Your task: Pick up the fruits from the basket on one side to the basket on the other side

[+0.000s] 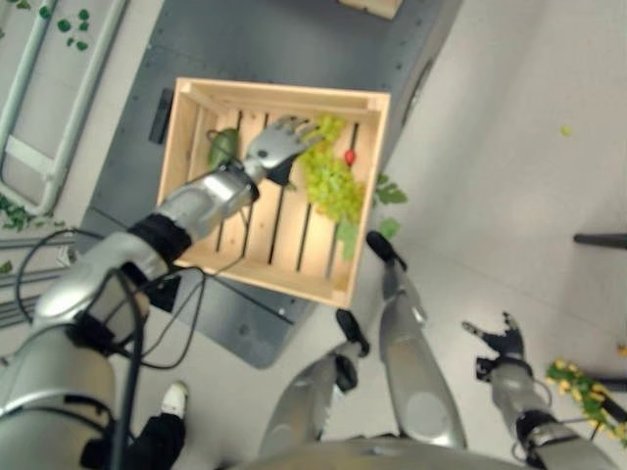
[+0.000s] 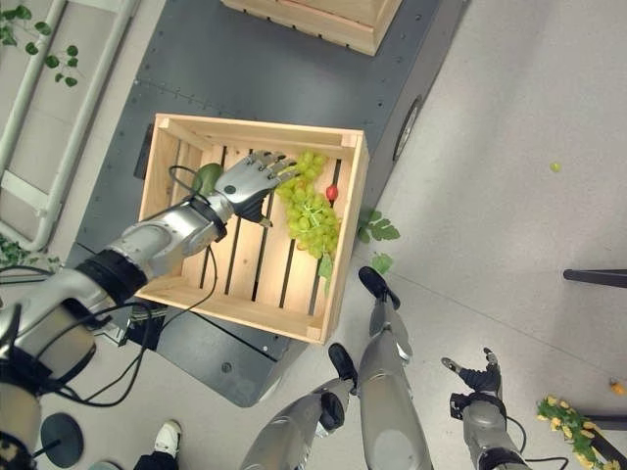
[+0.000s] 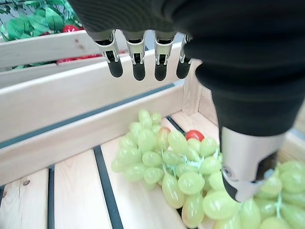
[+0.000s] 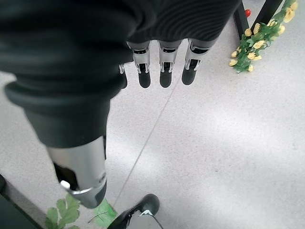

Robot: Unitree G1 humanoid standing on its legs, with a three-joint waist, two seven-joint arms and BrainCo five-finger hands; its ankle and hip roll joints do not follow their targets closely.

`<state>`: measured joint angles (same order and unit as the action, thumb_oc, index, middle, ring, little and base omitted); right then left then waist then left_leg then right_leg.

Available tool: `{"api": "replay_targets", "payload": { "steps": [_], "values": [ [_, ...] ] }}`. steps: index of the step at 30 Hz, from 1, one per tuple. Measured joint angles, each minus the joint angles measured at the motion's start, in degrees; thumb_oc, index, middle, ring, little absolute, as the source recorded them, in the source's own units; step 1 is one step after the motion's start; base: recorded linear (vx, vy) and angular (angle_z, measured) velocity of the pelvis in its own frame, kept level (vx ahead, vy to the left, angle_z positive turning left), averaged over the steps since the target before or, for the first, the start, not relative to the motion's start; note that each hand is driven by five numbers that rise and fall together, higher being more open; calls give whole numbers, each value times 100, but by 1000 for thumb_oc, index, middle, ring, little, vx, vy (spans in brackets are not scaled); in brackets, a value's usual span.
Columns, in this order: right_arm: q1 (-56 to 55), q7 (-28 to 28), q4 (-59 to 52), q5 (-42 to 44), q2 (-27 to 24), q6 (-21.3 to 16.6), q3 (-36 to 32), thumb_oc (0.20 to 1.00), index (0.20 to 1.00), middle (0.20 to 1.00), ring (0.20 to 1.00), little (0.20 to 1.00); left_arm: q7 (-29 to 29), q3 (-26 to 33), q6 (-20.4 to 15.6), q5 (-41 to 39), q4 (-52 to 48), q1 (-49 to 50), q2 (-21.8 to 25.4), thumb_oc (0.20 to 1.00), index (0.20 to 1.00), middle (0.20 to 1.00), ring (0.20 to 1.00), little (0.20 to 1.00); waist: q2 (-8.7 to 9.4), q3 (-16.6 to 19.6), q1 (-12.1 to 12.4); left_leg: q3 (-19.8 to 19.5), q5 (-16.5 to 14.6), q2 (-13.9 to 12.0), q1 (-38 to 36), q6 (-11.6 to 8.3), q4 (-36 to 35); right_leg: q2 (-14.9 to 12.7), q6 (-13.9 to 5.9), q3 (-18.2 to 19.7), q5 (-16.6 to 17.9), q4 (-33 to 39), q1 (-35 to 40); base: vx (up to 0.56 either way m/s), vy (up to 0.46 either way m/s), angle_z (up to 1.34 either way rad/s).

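Just past the left hand [image 1: 277,147], fingers [image 3: 138,64] straight, green grapes [image 3: 181,174] in crate [image 2: 176,132]; right hand [image 1: 502,341] relaxed.

A bunch of pale green grapes [image 2: 312,220] lay on the slatted floor of the wooden crate [image 2: 257,129], toward its right wall. A small red fruit [image 2: 331,192] sat touching the bunch. A dark green fruit [image 2: 207,177] lay near the left wall.
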<state>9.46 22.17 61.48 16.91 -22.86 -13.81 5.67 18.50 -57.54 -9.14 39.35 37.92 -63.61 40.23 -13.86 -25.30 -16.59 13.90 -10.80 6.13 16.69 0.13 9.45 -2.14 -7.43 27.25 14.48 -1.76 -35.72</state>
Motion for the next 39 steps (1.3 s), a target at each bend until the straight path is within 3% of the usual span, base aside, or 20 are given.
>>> {"api": "replay_targets", "payload": {
  "steps": [22, 39],
  "values": [
    [0, 190, -536, 0, -12, -163, 199, 1000, 1000, 1000, 1000, 1000, 34, -220, 341, 268, 950, -199, -460, 1000, 1000, 1000, 1000, 1000, -26, -131, -239, 169, 4, 27, 205, 5, -33, 17, -22, 133, 36, -7, -276, 7, 3, -3],
    [-56, 224, -640, 2, 55, -216, 250, 1000, 1000, 1000, 1000, 1000, 115, -477, 500, 495, 1449, -779, -1123, 1000, 1000, 1000, 1000, 1000, -24, -133, -410, 368, 18, 143, 259, 33, -135, 9, -80, 241, 60, -40, -497, 16, 16, -6]
  ]
}}
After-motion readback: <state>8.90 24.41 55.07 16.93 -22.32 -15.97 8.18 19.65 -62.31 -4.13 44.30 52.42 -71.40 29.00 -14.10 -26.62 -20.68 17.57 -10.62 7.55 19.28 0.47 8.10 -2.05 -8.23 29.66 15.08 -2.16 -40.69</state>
